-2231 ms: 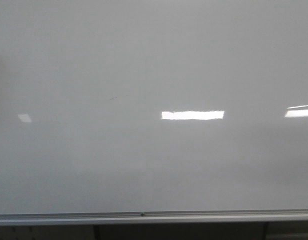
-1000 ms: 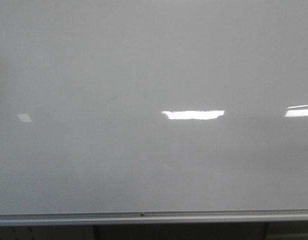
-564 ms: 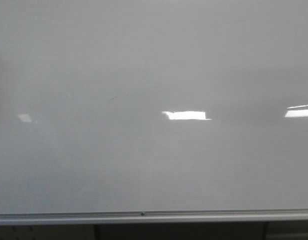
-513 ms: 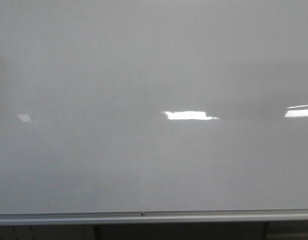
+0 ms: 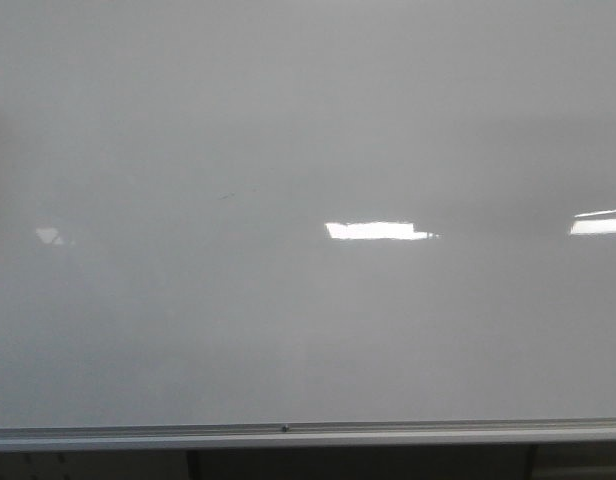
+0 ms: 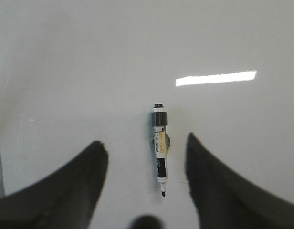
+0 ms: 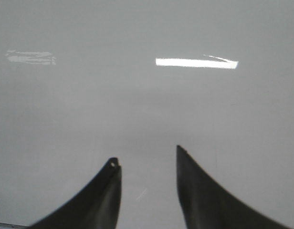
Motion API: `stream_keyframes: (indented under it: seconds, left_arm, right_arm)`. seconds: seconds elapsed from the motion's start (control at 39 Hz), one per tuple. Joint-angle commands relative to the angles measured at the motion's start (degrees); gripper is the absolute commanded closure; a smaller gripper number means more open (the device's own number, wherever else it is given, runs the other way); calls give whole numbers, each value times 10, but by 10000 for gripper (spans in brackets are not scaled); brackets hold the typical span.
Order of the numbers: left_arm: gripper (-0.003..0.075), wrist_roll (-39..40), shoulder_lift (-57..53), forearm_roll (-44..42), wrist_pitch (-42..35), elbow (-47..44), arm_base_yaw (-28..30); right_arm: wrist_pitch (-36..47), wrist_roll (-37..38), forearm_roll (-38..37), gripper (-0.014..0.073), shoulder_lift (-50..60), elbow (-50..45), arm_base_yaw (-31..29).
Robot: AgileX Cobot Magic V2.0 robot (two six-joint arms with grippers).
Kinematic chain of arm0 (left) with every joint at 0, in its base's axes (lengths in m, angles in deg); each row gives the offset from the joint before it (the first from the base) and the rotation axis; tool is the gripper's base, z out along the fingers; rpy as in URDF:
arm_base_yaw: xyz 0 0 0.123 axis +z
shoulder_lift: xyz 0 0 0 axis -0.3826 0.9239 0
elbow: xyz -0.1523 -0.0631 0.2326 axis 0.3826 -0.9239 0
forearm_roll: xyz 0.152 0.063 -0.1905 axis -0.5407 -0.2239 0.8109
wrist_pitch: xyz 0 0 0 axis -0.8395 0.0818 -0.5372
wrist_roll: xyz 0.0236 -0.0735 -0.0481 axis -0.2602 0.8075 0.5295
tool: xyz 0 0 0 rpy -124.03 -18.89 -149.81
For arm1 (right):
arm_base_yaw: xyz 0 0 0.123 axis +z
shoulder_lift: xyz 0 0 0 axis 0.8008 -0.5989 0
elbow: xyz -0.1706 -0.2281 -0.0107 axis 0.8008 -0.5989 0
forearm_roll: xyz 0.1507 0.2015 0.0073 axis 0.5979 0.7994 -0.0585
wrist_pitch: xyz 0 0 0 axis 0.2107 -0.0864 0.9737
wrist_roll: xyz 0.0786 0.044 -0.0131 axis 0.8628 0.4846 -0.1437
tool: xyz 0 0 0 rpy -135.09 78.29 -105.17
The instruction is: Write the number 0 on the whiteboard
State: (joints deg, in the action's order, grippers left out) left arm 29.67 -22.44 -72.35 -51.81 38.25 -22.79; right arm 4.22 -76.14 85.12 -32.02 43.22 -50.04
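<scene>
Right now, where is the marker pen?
In the left wrist view, the marker pen lies on the whiteboard, between the open left gripper fingers, untouched. The front view doesn't show it.

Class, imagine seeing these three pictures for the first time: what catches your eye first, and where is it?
Probably the marker, lying on the whiteboard between the open left gripper fingers in the left wrist view. Next, bright light glares across the blank board in the front view, above its silver rail.
</scene>
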Motion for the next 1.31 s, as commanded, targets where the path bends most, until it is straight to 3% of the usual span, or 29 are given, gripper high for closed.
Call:
stream_keyframes:
  seconds: [0.0,0.08,0.28,0.56,0.79,1.28]
  left_arm:
    - [92,4,7,-2,-41,19,-2]
    - [72,4,8,-2,-47,17,-2]
    - [113,4,59,2,-75,12,-2]
    - [122,4,298,25,-49,88,-2]
    - [122,4,474,25,-75,165,-2]
    - [122,4,653,25,-110,260,-2]
  right_arm:
    - [43,-2,3,137,-8,22,0]
    - [43,-2,3,139,-8,22,0]
    - [43,-2,3,139,-8,22,0]
    - [43,-2,3,139,-8,22,0]
    - [43,-2,3,139,-8,22,0]
    - [38,-2,3,139,-8,22,0]
